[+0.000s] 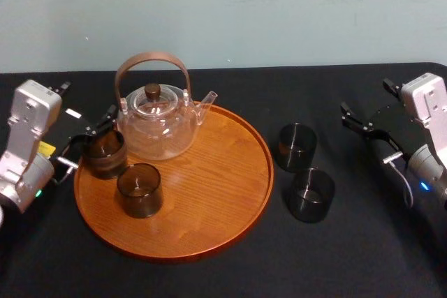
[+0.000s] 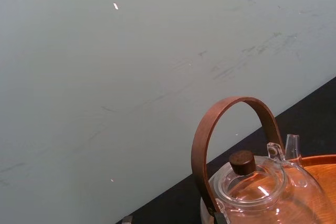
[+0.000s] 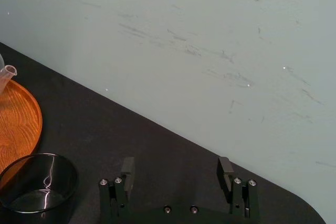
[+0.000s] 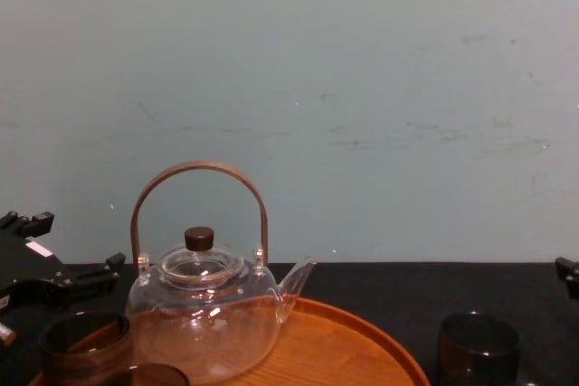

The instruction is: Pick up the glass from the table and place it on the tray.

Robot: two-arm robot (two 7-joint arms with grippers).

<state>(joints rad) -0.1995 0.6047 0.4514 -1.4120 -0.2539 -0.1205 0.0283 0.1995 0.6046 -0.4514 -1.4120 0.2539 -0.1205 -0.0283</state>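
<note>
The round wooden tray [image 1: 209, 186] lies on the black table [image 1: 335, 256] and carries a glass teapot [image 1: 155, 120]. Two dark glasses stand on the tray: one at its left rim [image 1: 103, 153] and one nearer the front [image 1: 140, 190]. My left gripper [image 1: 93, 139] is at the left-rim glass, fingers spread wide above and just behind it; in the chest view the left gripper [image 4: 72, 255] sits just above that glass [image 4: 81, 336]. Two more glasses stand on the table right of the tray, a far one [image 1: 297, 146] and a near one [image 1: 311, 195]. My right gripper [image 1: 364, 97] is open and empty, right of them.
The teapot's brown arched handle [image 2: 231, 129] rises close beside the left gripper. In the right wrist view the right gripper's fingers [image 3: 127, 167] stand apart over bare table, with a glass [image 3: 37, 182] and the tray's rim [image 3: 31, 124] off to one side. A pale wall lies behind the table.
</note>
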